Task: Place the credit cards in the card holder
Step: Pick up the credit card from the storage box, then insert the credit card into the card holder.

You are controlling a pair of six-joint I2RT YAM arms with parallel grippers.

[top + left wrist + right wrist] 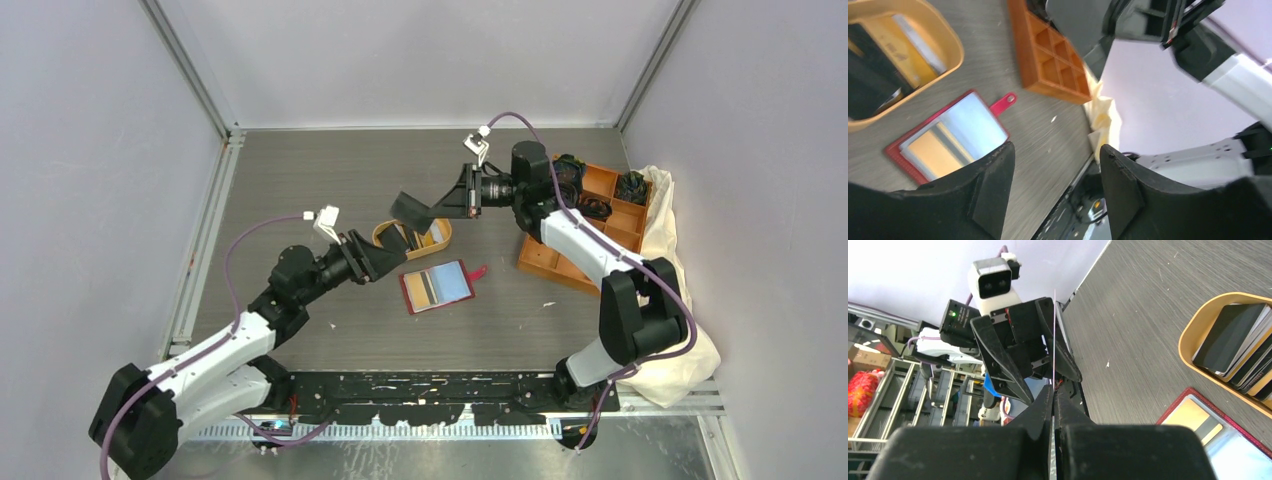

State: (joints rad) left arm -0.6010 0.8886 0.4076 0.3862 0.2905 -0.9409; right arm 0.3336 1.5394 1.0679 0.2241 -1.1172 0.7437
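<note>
The red card holder [437, 287] lies open on the table with its clasp tab to the right, showing a yellowish card and pale lining [950, 135]. My right gripper [432, 210] hovers above the orange oval tray [385, 232], shut on a black credit card [408, 207]. In the right wrist view that card is a thin edge-on line [1054, 335] between the closed fingers [1053, 390]. More credit cards [1233, 340] are stacked in the tray. My left gripper [392, 258] is open and empty just left of the card holder, its fingers [993, 190] wide apart.
An orange compartment box [590, 225] with black coiled bands stands at the right, beside a crumpled cream cloth [670, 250]. The box [1048, 55] also shows in the left wrist view. Walls enclose the table on three sides.
</note>
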